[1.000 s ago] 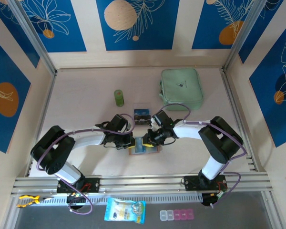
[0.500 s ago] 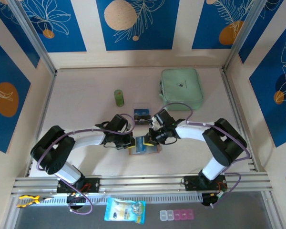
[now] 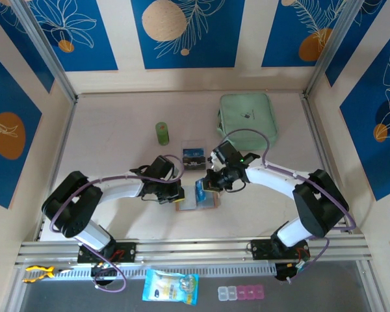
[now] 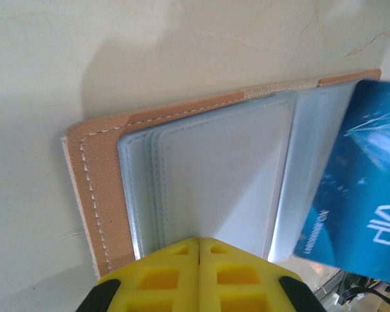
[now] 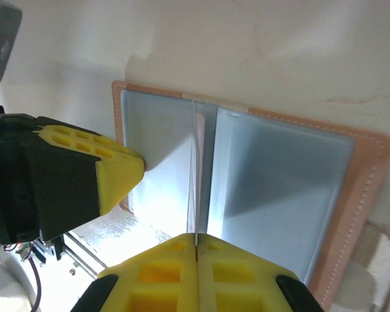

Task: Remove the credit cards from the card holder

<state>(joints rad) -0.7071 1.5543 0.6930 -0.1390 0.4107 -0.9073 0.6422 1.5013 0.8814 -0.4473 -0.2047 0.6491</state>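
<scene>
The card holder (image 3: 210, 202) lies open on the table, tan outside with grey pockets (image 4: 221, 175). My left gripper (image 4: 199, 242) is shut with nothing in it, and its tips press down on the holder's left pocket page. My right gripper (image 5: 196, 239) is shut on a blue credit card (image 4: 357, 188), which stands on edge over the holder's middle fold. In the right wrist view that card (image 5: 196, 175) shows as a thin line running up from the jaws. From above, the blue card (image 3: 200, 190) sits between the left gripper (image 3: 177, 195) and the right gripper (image 3: 208, 188).
A dark blue printed card (image 3: 193, 156) lies just behind the holder. A green cylinder (image 3: 162, 133) stands at the back left and a mint-green zip pouch (image 3: 247, 119) lies at the back right. The left gripper's yellow finger (image 5: 110, 175) is close beside the held card.
My right gripper has closed on the blue card and drawn it up and to the right, so it now stands more upright. The left gripper has stayed pressed on the holder.
</scene>
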